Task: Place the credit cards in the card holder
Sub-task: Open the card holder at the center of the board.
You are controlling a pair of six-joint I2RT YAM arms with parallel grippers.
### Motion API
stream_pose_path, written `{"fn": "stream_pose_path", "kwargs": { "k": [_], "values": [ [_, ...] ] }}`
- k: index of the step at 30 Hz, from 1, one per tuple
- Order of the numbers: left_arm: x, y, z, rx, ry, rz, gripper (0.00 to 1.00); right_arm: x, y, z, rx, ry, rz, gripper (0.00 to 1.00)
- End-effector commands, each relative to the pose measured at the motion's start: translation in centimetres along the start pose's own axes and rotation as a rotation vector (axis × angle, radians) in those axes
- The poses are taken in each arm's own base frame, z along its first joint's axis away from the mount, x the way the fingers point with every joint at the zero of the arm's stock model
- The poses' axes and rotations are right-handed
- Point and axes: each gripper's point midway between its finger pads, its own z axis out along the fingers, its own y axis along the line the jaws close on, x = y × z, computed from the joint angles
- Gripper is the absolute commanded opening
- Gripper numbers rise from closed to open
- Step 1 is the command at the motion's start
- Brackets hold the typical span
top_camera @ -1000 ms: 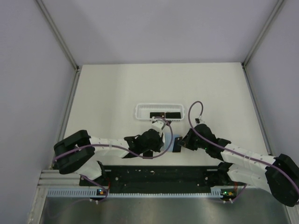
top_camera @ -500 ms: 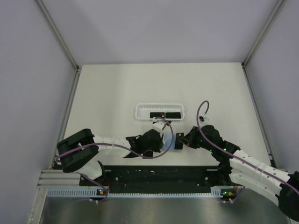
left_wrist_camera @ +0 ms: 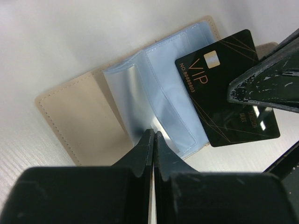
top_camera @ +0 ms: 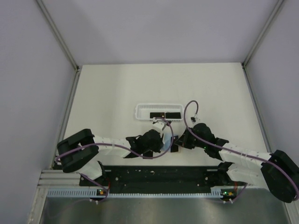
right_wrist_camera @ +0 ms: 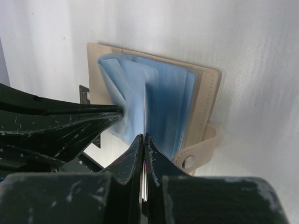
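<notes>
Left gripper (left_wrist_camera: 153,136) pinches a glossy clear sleeve (left_wrist_camera: 131,102) of the open stitched tan card holder (left_wrist_camera: 79,121); right gripper (right_wrist_camera: 143,137) clamps a flat black gold-lined VIP credit card (left_wrist_camera: 210,107).

A white table top (top_camera: 140,84) fills the booth, closed in by plain pale grey panels: a back wall (top_camera: 159,28), a left wall (top_camera: 28,93) and a right wall (top_camera: 280,84). Aluminium posts (top_camera: 58,35) run up the back corners. A black mounting plate (top_camera: 159,173) and a slotted white cable duct (top_camera: 154,192) line the near edge. The light is soft and even.
</notes>
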Motion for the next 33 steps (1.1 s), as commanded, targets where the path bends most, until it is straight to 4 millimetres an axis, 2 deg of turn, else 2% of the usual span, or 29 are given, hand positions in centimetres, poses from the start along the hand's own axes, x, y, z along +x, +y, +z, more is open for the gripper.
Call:
{"fn": "stream_pose_path", "kwargs": {
  "k": [1, 8, 10, 15, 18, 21, 23, 26, 28, 30, 33],
  "values": [
    [-0.3, -0.1, 0.1, -0.003, -0.007, -0.003, 0.00, -2.5, 3.3, 0.5, -0.103, -0.062, 0.005, 0.00],
    [-0.6, -0.1, -0.3, -0.004, -0.011, -0.003, 0.00, -1.7, 1.8, 1.3, -0.036, -0.026, 0.033, 0.00],
    [-1.2, 0.0, -0.8, -0.014, -0.031, -0.009, 0.00, -1.4, 1.1, 1.4, -0.004, -0.016, 0.037, 0.00],
    [-3.9, 1.6, -3.6, -0.102, -0.138, -0.063, 0.00, -1.0, -0.2, 1.4, 0.062, -0.003, 0.045, 0.00],
    [-4.9, 5.0, -5.8, -0.284, -0.200, -0.134, 0.00, -0.9, -0.6, 1.3, 0.078, -0.001, 0.046, 0.00],
    [-6.7, 5.0, -7.5, -0.281, -0.270, -0.163, 0.00, -0.8, -0.7, 1.1, 0.082, -0.001, 0.046, 0.00],
    [-8.1, 3.7, -8.3, -0.210, -0.308, -0.162, 0.00, -0.8, -0.7, 1.0, 0.084, -0.004, 0.046, 0.00],
    [-10.8, -0.8, -9.3, 0.023, -0.370, -0.094, 0.00, -0.9, -0.7, 1.0, 0.084, -0.007, 0.046, 0.00],
    [-11.8, -3.5, -9.6, 0.149, -0.384, -0.038, 0.00, -0.9, -0.8, 0.9, 0.087, -0.007, 0.046, 0.00],
    [-11.9, -5.5, -9.1, 0.236, -0.364, 0.009, 0.00, -0.9, -0.8, 0.9, 0.087, -0.009, 0.048, 0.00],
    [-11.3, -7.1, -7.4, 0.287, -0.321, 0.051, 0.00, -0.9, -0.8, 1.0, 0.087, -0.011, 0.051, 0.00]
  ]
}}
